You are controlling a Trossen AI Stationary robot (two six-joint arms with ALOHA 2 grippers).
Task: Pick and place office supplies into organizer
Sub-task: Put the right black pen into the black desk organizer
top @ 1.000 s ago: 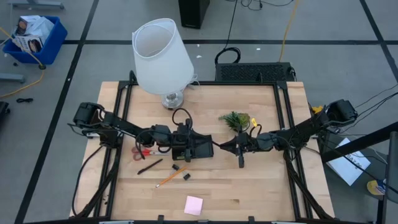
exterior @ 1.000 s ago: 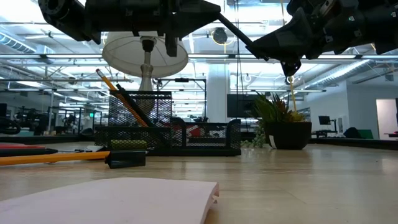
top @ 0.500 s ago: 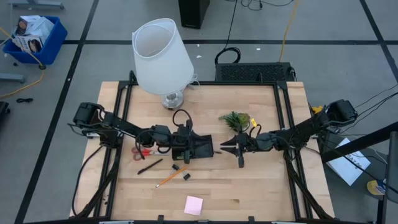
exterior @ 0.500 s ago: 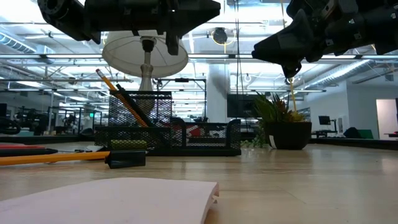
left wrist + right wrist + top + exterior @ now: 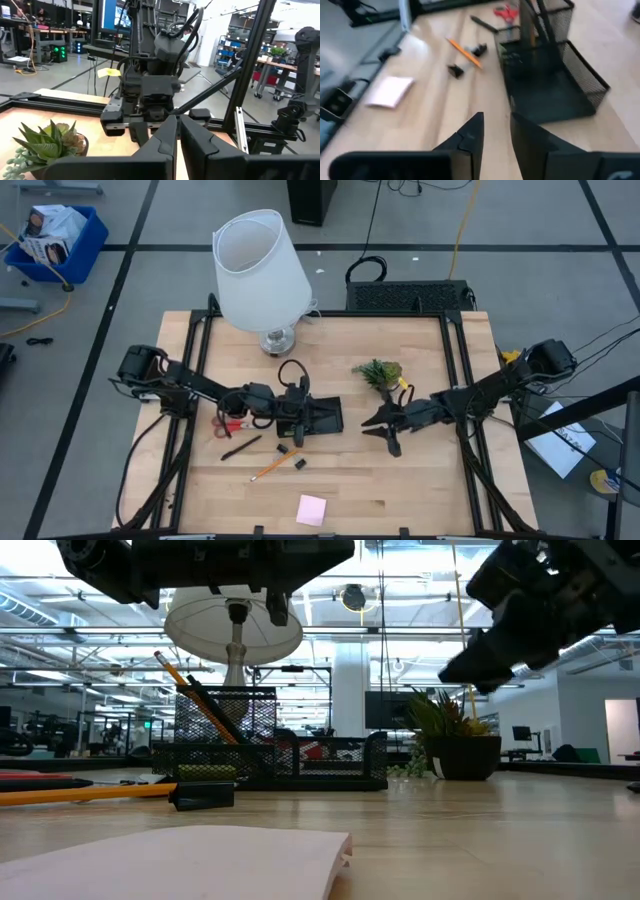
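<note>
Change: the right gripper (image 5: 375, 421) has pulled back from the organizer (image 5: 322, 416) toward the plant (image 5: 379, 372) side of the table (image 5: 420, 480); a second ago its tip reached nearly to the tray's edge. The left arm has barely shifted.
Right arm: stretched low across the table from the right edge, wrist tilted down. Its fingers (image 5: 470, 135) stand a little apart with nothing between them.
Left arm: reaches in from the left edge, its gripper (image 5: 297, 418) hanging over the organizer's near end. Fingers (image 5: 167, 142) pressed nearly together, holding nothing I can see.
Organizer: mid-table, long axis running left to right, its tall mesh cup toward the left arm, with pencils leaning in it.
Loose pencil (image 5: 267, 468): lies diagonally in front of the organizer.
Black pen (image 5: 241, 447): same slant, just left of the pencil.
Scissors (image 5: 228, 423): red handles, left of the organizer.
Sticky pad (image 5: 311, 509): near the front edge, well apart.
</note>
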